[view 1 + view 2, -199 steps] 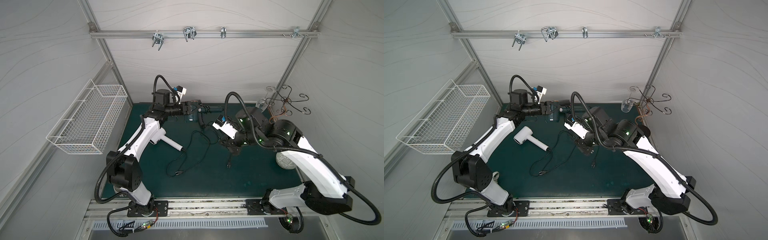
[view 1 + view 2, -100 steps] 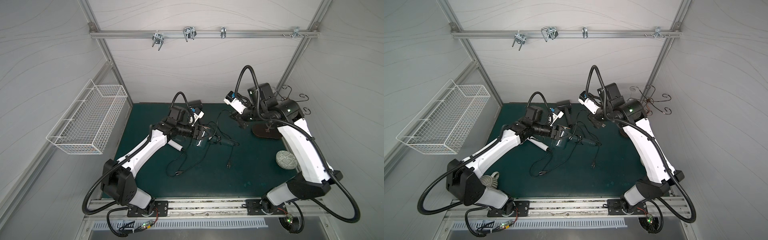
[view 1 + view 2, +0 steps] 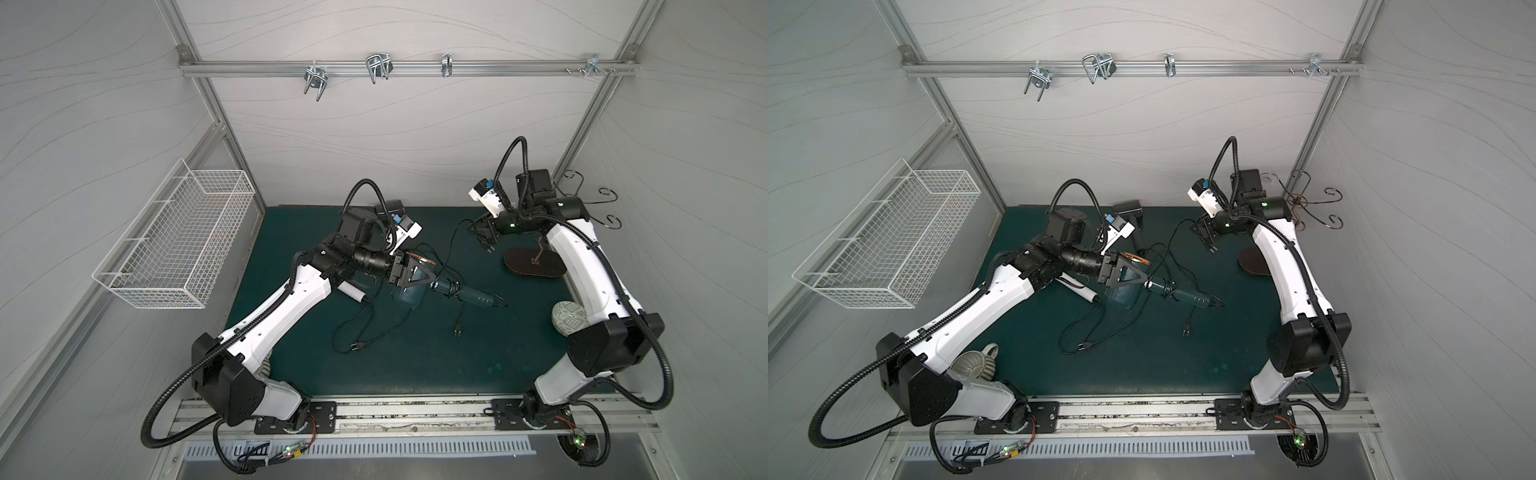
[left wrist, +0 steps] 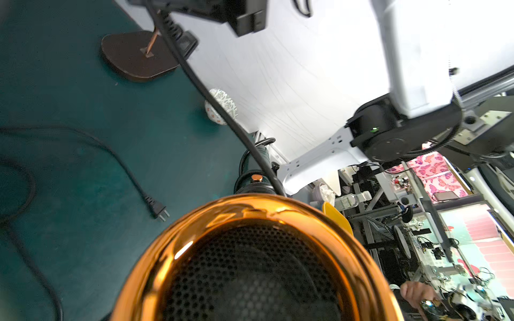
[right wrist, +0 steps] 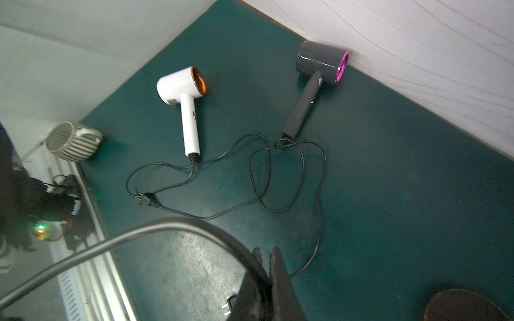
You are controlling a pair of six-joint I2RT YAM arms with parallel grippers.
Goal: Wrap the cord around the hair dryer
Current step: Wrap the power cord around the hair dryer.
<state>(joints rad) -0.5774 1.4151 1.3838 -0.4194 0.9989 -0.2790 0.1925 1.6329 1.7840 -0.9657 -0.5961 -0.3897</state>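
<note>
Teal hair dryer (image 3: 473, 296) clamped in left gripper (image 3: 422, 274), cord (image 4: 222, 112) pinched by right gripper (image 5: 265, 251)

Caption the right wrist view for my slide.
Right gripper shut on a cord near its plug; white hair dryer and grey hair dryer lie unwrapped on the green mat.

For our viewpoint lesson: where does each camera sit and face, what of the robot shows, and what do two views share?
Top views: high in front, looking down; left arm, right arm, left pincer gripping the teal hair dryer.
Left wrist: behind the held dryer's gold ring, facing the right arm.
Right wrist: above the mat, facing the white hair dryer; right pincer shut on the cord.
Both wrist views share the stand base.
</note>
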